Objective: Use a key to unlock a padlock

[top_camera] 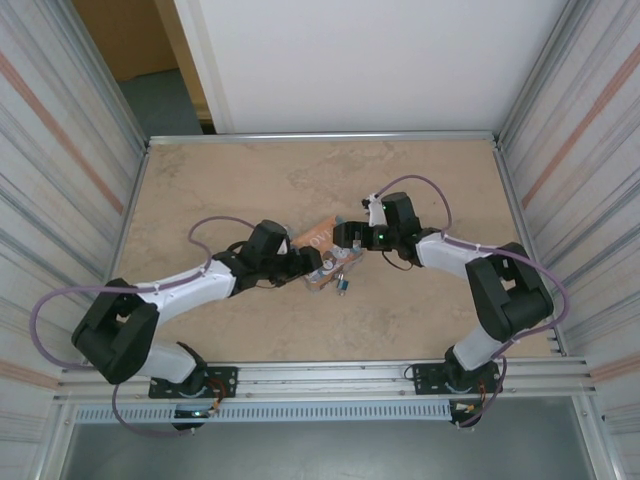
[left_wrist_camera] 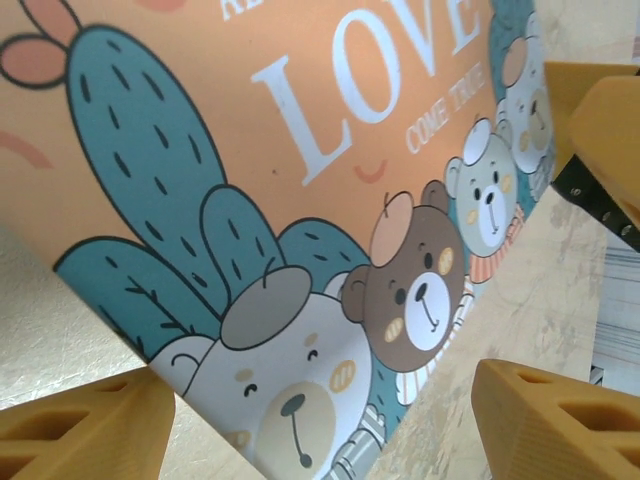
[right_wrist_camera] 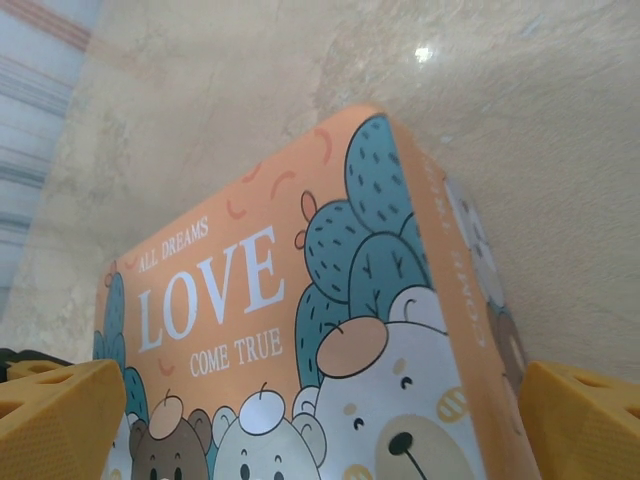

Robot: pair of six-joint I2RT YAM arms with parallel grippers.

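One LOVE box (top_camera: 316,237) between left pincer (top_camera: 312,264), right pincer (top_camera: 341,240); padlock (top_camera: 342,287) beside.

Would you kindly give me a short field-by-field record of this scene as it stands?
Surface: beige table
Box: orange-and-teal LOVE box, at table centre where both arms meet
Left pincer: open, straddling the box, table visible beside one finger
Right pincer: fingers flank the box; contact unclear
Padlock: tiny bluish item at the box's near side, too small for detail
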